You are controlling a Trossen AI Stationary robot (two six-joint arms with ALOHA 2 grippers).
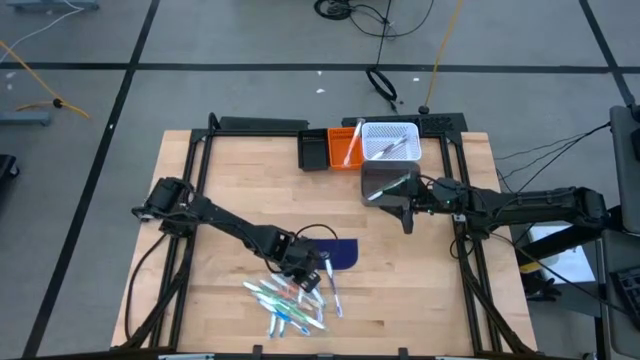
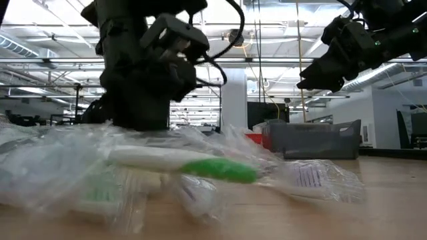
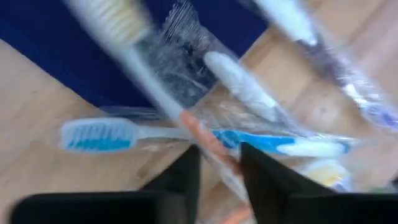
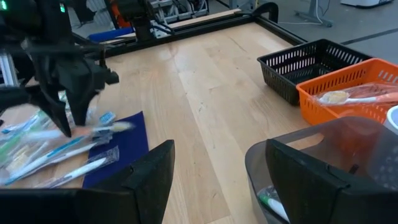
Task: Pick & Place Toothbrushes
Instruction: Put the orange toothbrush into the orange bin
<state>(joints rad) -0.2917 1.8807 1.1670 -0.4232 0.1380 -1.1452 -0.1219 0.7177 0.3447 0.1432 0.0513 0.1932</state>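
High view: the toothbrushes are seen heaped at the near edge of the blue mat. The left gripper is pinching an orange-handled one there. Farther off, over the grey bin, the right gripper is held spread, empty.

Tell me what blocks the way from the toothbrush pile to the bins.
Nothing visible does. Bare table lies between the toothbrushes under the left gripper and the bins; the right gripper hangs open beside the grey bin.
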